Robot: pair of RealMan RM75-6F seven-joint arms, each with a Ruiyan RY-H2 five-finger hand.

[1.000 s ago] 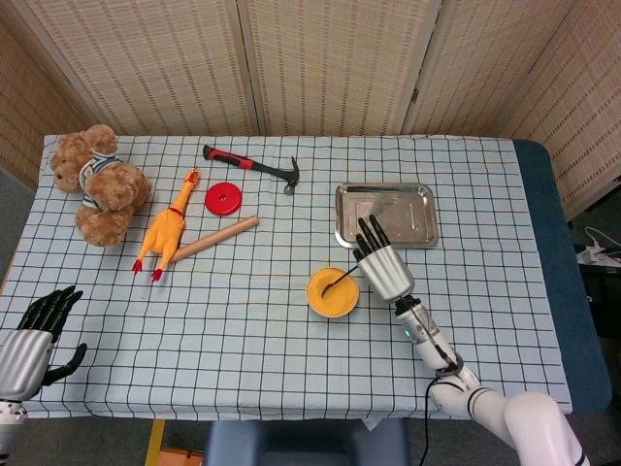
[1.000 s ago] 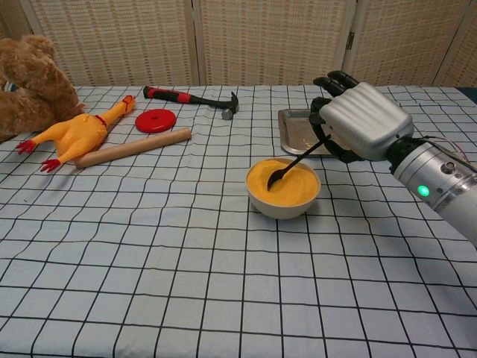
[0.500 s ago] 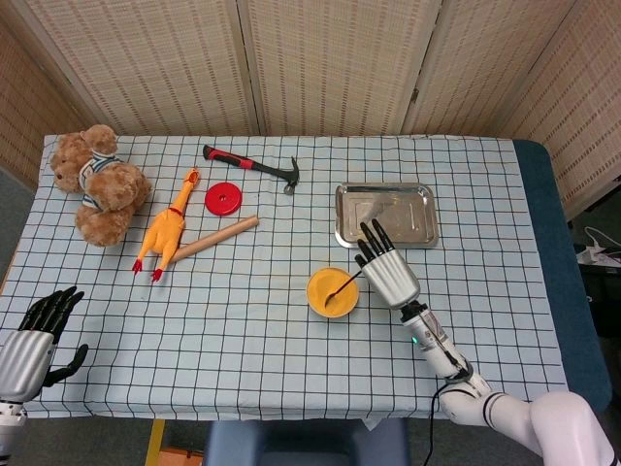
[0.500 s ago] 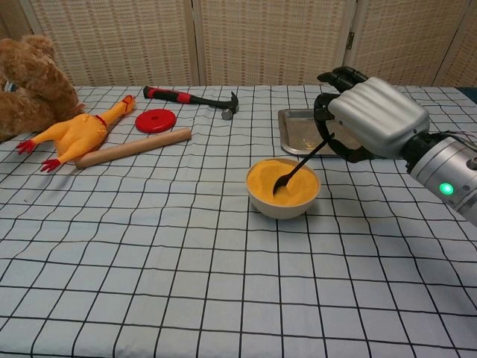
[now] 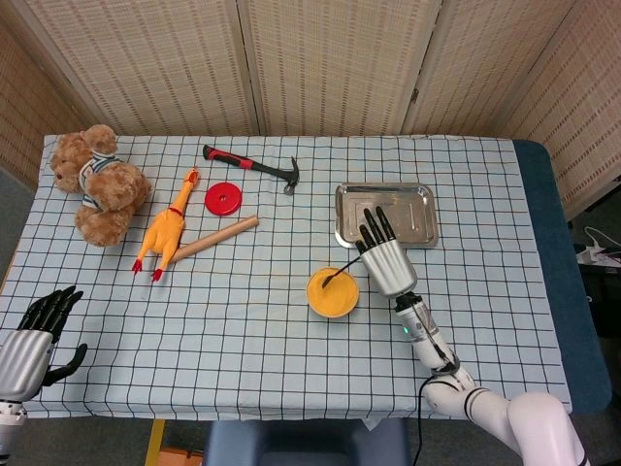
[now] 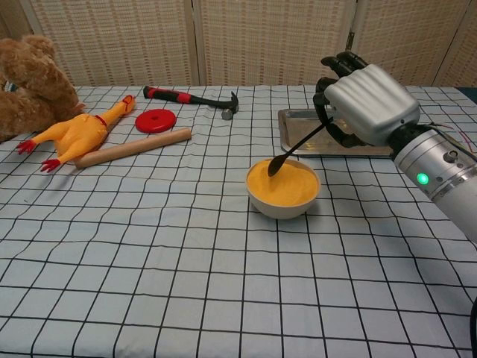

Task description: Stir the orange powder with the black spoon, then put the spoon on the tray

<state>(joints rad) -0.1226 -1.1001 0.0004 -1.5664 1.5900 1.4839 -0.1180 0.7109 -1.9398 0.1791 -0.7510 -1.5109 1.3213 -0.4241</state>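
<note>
A white bowl (image 6: 283,203) of orange powder (image 6: 285,182) (image 5: 333,293) stands mid-table. My right hand (image 6: 363,103) (image 5: 381,254), just right of the bowl, holds the black spoon (image 6: 297,143) (image 5: 340,274) by its handle. The spoon slants down to the left, its tip just above the powder. Behind the hand lies the steel tray (image 5: 386,215) (image 6: 298,131), holding nothing. My left hand (image 5: 37,336) hangs at the table's near left edge with fingers spread and nothing in it.
On the far left half lie a teddy bear (image 5: 99,184), a rubber chicken (image 5: 165,229), a wooden rod (image 5: 215,238), a red disc (image 5: 223,198) and a red-handled hammer (image 5: 250,166). The checked cloth (image 5: 243,330) covers the table.
My right hand shifted back toward the tray and raised the spoon, so its tip rose out of the powder. The left hand stayed still.
</note>
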